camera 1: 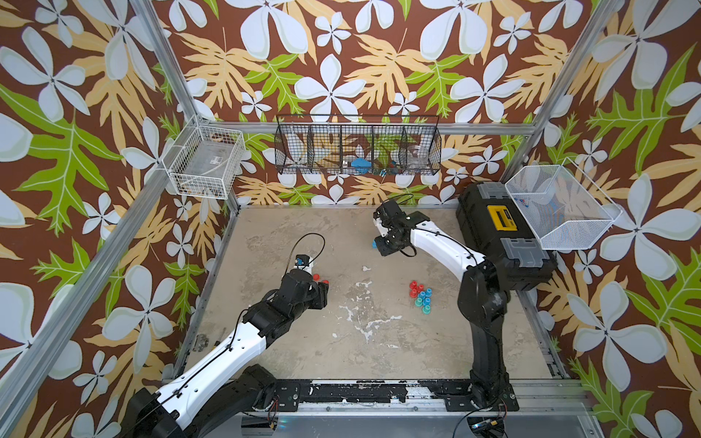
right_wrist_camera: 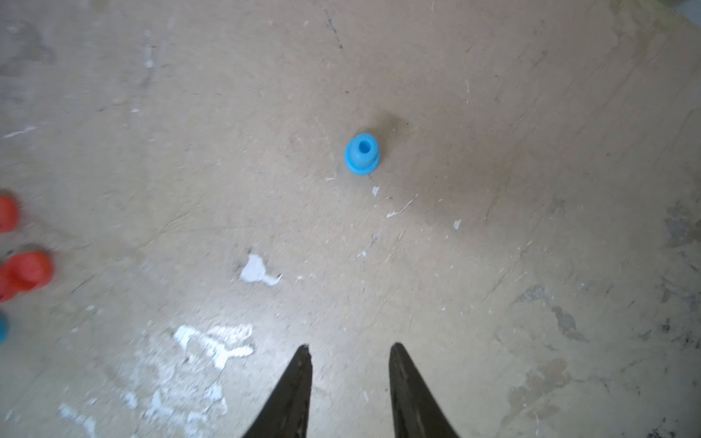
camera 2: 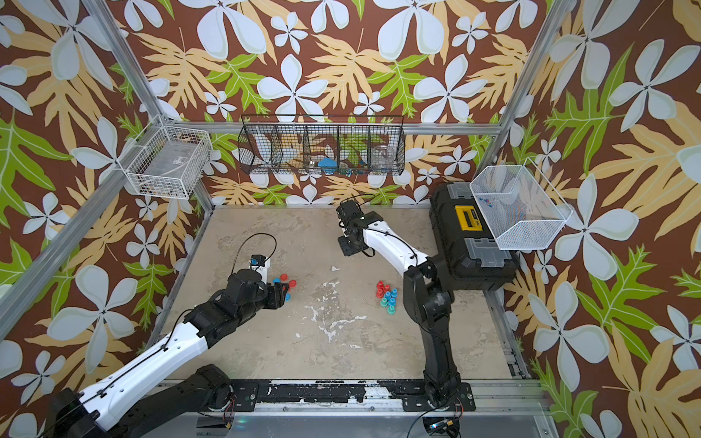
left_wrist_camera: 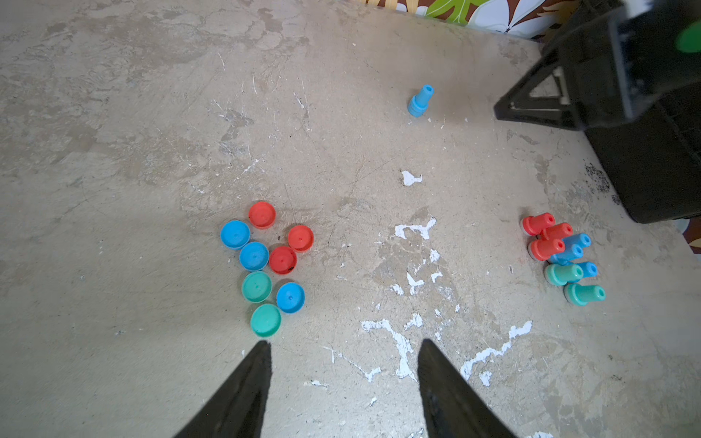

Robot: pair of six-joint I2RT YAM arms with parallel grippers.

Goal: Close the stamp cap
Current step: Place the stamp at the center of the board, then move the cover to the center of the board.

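— We'd best bring our left gripper straight down on a cap at the cluster's edge and pinch its rim, so the neighbours touching it don't scatter.

— Agreed. Its jaws stand wide apart and empty, just short of the round red, blue and teal plastic caps at the left of the worn grey table. Our right gripper is partly parted and holds nothing. The small blue plastic stamp stands upright alone at far centre, and the other peg-shaped stamps huddle at the right.

Brown wallpaper with white flowers covers the walls; aluminium frame posts edge a scuffed, paint-flecked beige tabletop.
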